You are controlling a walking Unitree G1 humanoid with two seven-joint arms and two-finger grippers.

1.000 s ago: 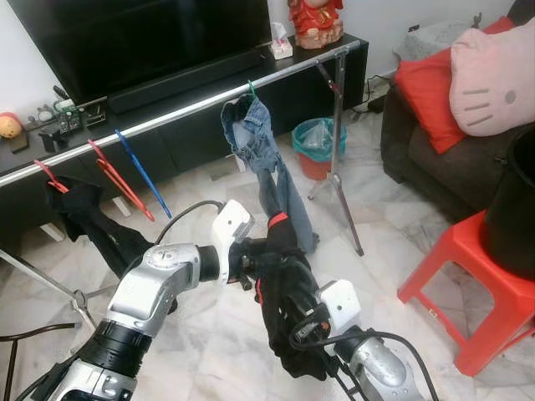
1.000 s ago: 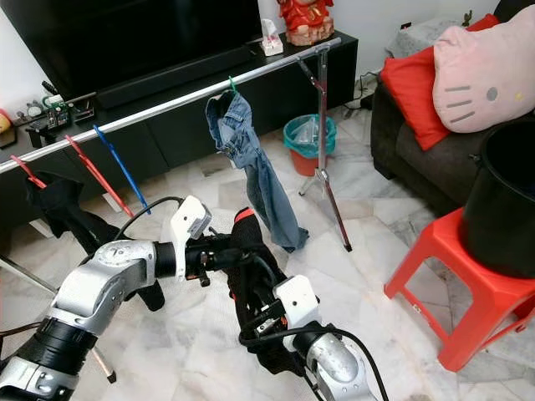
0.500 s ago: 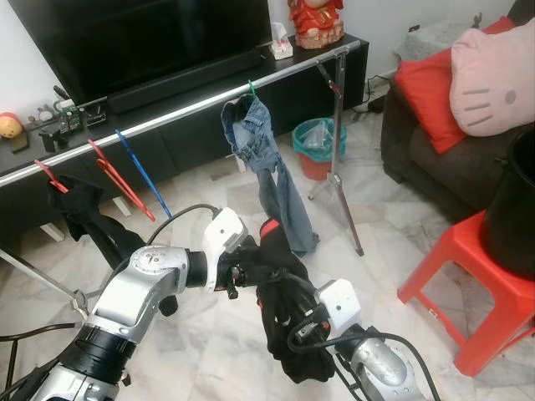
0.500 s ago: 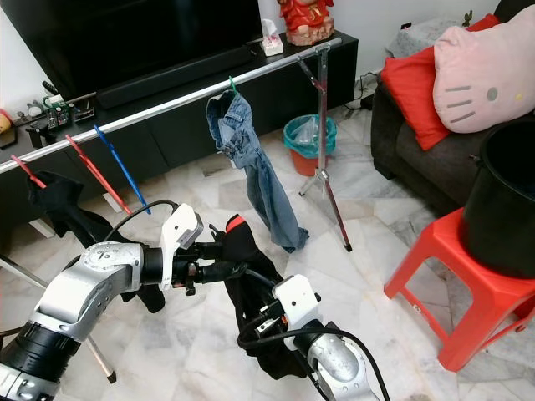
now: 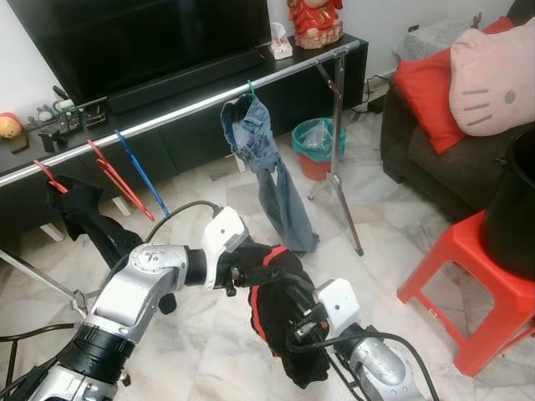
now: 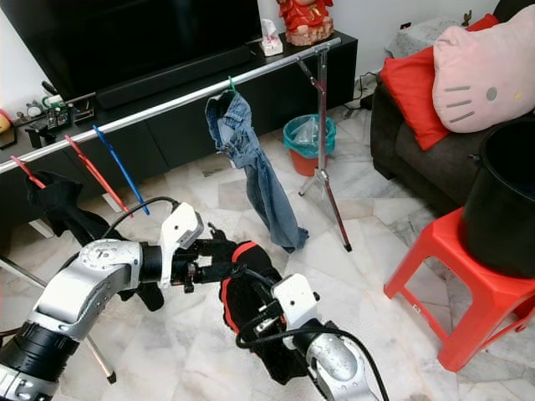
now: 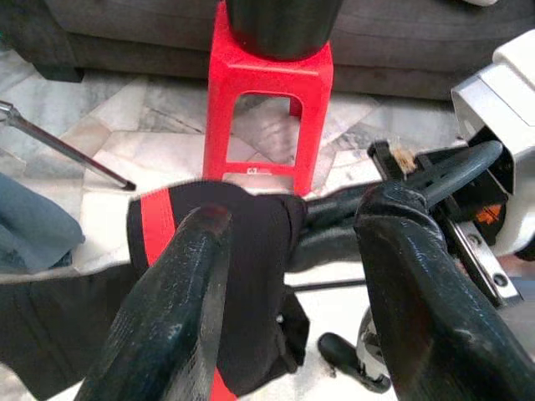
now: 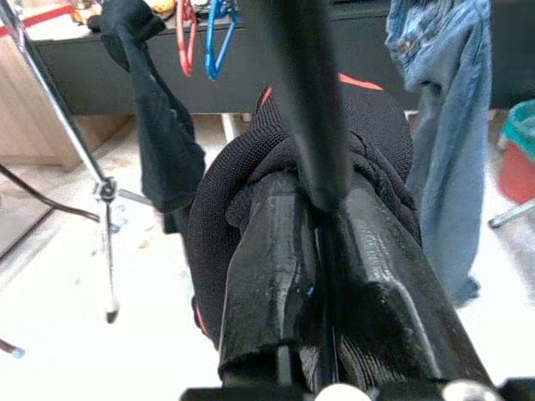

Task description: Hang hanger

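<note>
A black garment with red trim [image 5: 280,330] hangs bunched on a thin black hanger [image 8: 305,92] low in front of me. My right gripper [image 8: 322,196] is shut on the hanger's rod, with fabric pressed around its fingers. My left gripper [image 7: 301,225] is open, its two fingers straddling the garment's red-striped top [image 7: 226,242]; one finger touches the cloth. The silver clothes rail [image 5: 167,118] runs across in front of the TV cabinet, well above and beyond both grippers [image 5: 251,271].
On the rail hang blue jeans [image 5: 267,175], a red hanger [image 5: 117,181], a blue hanger [image 5: 140,173] and a dark garment [image 5: 88,219]. Its stand leg [image 5: 338,159] is near a teal bin [image 5: 318,142]. A red stool [image 5: 472,288] with a black bucket and a sofa are at right.
The garment has bunched and turned, so its red trim now shows along the left edge. The left gripper has closed in on its top. The rail and hanging clothes are unchanged.
</note>
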